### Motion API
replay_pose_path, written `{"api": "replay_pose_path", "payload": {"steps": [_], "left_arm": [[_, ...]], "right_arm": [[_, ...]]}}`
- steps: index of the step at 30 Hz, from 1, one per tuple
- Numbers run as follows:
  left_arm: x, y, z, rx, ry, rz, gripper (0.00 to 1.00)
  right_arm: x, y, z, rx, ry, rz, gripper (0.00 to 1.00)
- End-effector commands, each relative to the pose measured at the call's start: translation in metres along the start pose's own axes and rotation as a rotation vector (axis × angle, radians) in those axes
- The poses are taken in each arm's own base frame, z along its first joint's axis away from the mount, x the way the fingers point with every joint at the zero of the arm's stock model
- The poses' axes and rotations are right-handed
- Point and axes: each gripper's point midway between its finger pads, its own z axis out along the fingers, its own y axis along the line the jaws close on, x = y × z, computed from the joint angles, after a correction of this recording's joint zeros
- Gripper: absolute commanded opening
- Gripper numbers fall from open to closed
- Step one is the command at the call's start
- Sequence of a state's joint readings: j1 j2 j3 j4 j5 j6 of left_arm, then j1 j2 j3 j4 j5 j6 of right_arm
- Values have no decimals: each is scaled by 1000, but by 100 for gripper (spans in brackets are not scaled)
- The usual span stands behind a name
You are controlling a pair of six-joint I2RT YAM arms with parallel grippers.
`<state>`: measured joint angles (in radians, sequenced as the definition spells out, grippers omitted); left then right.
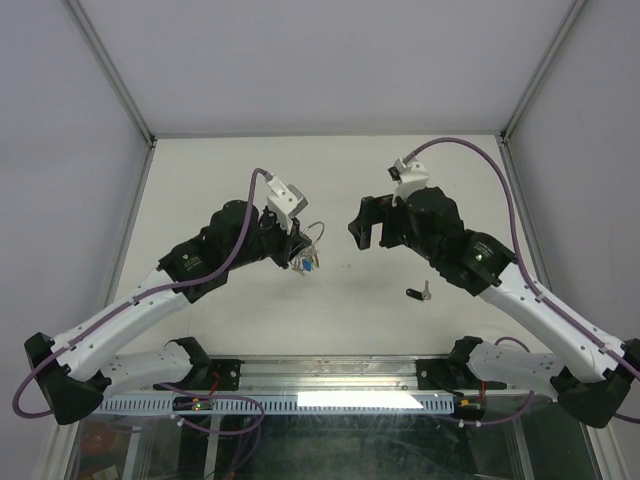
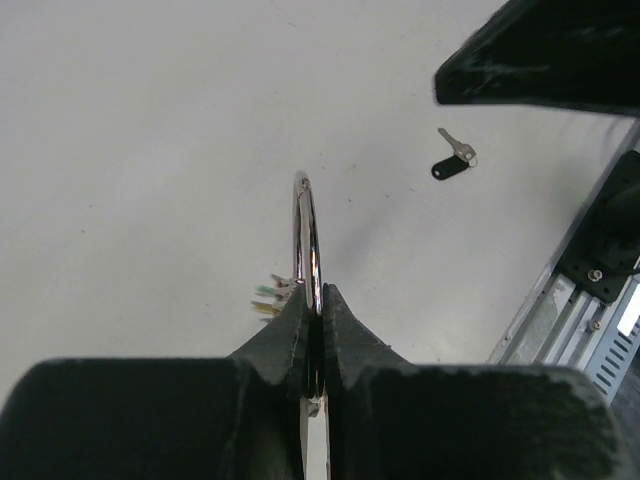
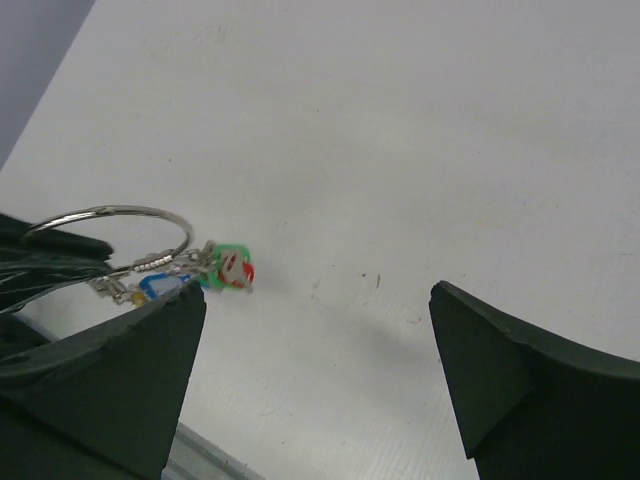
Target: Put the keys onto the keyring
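Left gripper [image 2: 315, 300]: clamped on thin silver wire keyring [image 2: 305, 235], carrying it down to the desk. Right gripper [image 3: 318, 300]: wide, empty (black-tagged silver key [image 2: 452, 165] lies on white desk [image 2: 150, 150]).

wht table [image 1: 200, 180], grey walls [image 1: 330, 60], alu corner posts [image 1: 111, 70]

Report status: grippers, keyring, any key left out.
Left gripper shut on keyring. Right gripper open, empty. Green and red tags hang on ring; black-tagged key lies loose on table. Nothing seen blocking it.
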<state>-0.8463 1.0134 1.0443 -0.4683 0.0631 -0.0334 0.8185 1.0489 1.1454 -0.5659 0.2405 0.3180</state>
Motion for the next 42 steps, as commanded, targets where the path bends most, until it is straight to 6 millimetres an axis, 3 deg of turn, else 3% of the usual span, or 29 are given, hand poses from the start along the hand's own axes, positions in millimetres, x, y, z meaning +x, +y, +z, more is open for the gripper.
{"api": "replay_pose_path", "payload": {"steps": [1, 7, 12, 14, 22, 31, 38, 42], "left_arm": [[-10, -10, 24, 74, -104, -61, 0], [2, -24, 56, 163, -152, -113, 0], [29, -49, 83, 225, -91, -116, 0], [48, -44, 89, 200, -68, -138, 0], [82, 9, 93, 76, -126, -241, 0], [91, 71, 87, -100, -188, -323, 0], [106, 121, 79, -219, -227, -404, 8], [117, 157, 73, -319, -231, -424, 24]], "right_arm": [[-28, 21, -28, -156, -122, 42, 99], [-22, 26, -33, -206, -124, 14, 99], [-15, 17, -32, -171, -124, -3, 99], [-9, 10, -27, -135, -103, -7, 99], [12, 2, -13, -84, -32, 4, 99], [25, 4, -6, -86, 5, 38, 99], [34, 11, -4, -163, -37, 17, 99], [41, 7, -5, -157, -10, -7, 99]]}}
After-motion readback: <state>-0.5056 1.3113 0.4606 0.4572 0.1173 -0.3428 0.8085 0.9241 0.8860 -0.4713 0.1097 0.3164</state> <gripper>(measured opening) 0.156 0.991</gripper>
